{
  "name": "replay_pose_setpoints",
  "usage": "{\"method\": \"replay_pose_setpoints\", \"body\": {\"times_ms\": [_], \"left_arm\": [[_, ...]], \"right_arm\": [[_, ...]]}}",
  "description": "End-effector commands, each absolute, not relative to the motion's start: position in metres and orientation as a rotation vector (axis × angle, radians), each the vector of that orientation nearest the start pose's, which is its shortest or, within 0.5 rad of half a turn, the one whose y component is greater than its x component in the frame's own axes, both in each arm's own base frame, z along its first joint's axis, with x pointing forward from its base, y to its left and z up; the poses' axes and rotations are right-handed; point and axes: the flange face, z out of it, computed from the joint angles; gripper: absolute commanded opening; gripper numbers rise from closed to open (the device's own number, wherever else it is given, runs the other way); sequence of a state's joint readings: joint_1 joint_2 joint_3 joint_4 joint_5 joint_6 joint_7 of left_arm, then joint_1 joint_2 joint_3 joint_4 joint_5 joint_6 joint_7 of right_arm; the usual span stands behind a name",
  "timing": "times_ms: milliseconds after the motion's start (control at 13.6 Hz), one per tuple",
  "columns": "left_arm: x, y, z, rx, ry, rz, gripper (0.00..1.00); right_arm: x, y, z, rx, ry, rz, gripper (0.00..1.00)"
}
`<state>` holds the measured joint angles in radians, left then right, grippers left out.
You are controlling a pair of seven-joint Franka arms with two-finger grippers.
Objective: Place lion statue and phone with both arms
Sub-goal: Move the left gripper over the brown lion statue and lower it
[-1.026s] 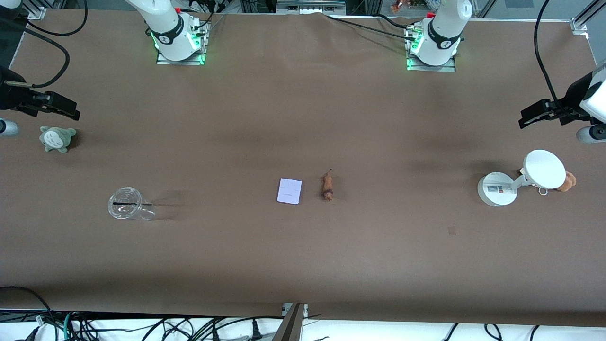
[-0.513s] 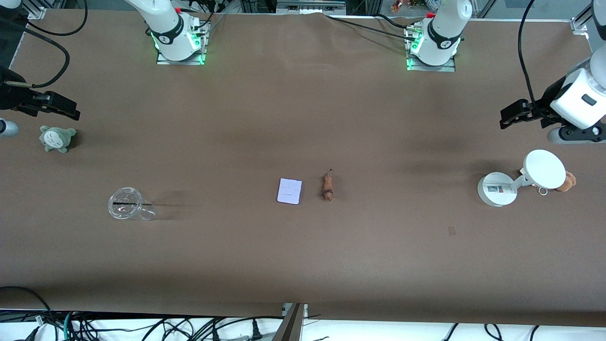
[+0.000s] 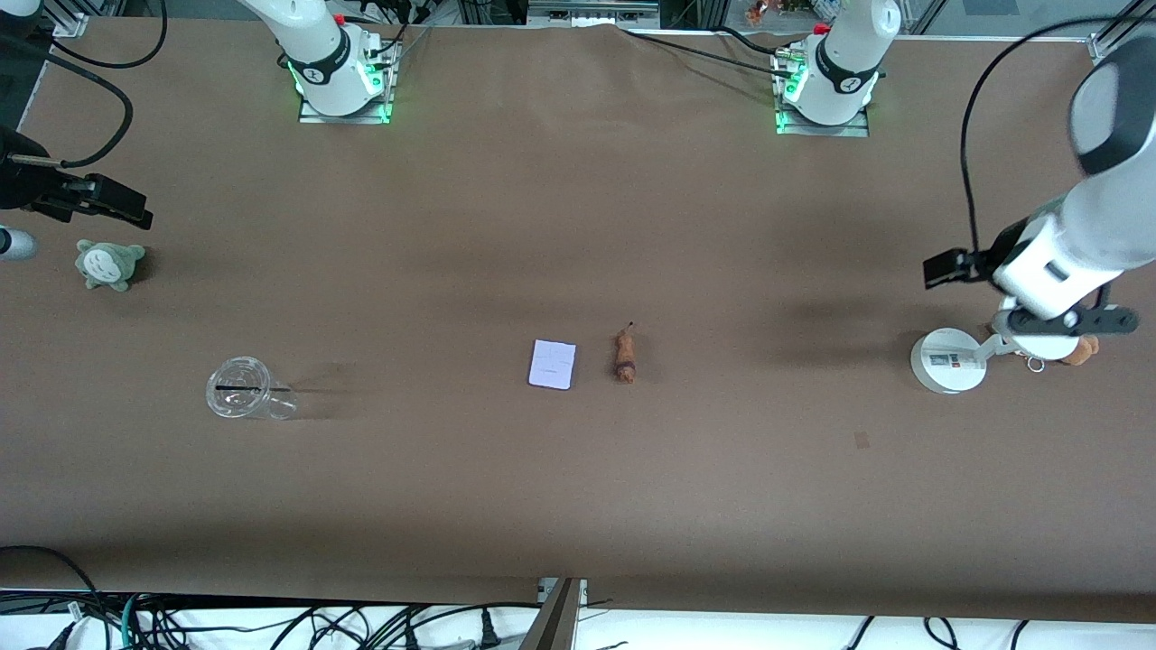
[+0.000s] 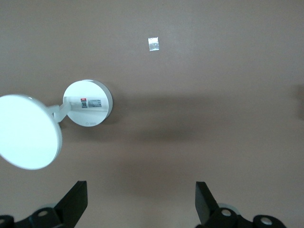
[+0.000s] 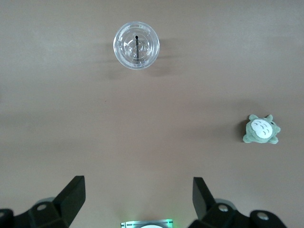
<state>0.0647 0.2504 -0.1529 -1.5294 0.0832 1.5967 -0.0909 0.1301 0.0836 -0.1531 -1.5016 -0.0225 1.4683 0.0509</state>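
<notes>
The lion statue (image 3: 624, 356), tiny and reddish-brown, lies on the brown table (image 3: 578, 506) near its middle. The pale lavender phone (image 3: 553, 364) lies flat beside it, toward the right arm's end. Neither shows in a wrist view. My left gripper (image 3: 1061, 323) hangs open and empty over the white stand (image 3: 945, 361) at the left arm's end; its wrist view shows the spread fingers (image 4: 141, 190) above bare table. My right gripper (image 3: 7, 244) waits at the right arm's end, open and empty (image 5: 137, 185).
The white round-based stand (image 4: 88, 104) has an orange-brown plush (image 3: 1084, 348) by its disc. A grey-green plush (image 3: 108, 264) and a clear cup (image 3: 242, 390) with a straw sit toward the right arm's end; both show in the right wrist view (image 5: 260, 129) (image 5: 136, 45). A tape patch (image 3: 862, 440) marks the table.
My left arm has swung in from the table's end and come over the white stand. The right arm, lion statue and phone have not moved.
</notes>
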Motion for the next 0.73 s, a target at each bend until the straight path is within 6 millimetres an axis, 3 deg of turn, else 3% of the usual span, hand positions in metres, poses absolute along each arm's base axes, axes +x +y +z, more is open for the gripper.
{"method": "replay_pose_setpoints", "body": {"times_ms": [0,147,366,513,660], "left_arm": [[0.631,-0.056,0.490,-3.021,0.061,0.287,1.00],[0.633,-0.052,0.485,-3.022,0.071,0.296,1.00],[0.640,-0.064,0.458,-3.037,0.066,0.355,1.00],[0.647,-0.100,0.440,-3.033,0.037,0.321,1.00],[0.648,-0.116,0.428,-3.060,-0.065,0.345,1.00]], "right_arm": [[0.570,-0.014,0.607,-3.164,0.106,0.171,1.00],[0.570,-0.014,0.607,-3.164,0.106,0.171,1.00],[0.570,-0.014,0.607,-3.160,0.108,0.168,1.00],[0.571,-0.015,0.607,-3.150,0.111,0.165,1.00],[0.570,-0.016,0.607,-3.150,0.114,0.168,1.00]]}}
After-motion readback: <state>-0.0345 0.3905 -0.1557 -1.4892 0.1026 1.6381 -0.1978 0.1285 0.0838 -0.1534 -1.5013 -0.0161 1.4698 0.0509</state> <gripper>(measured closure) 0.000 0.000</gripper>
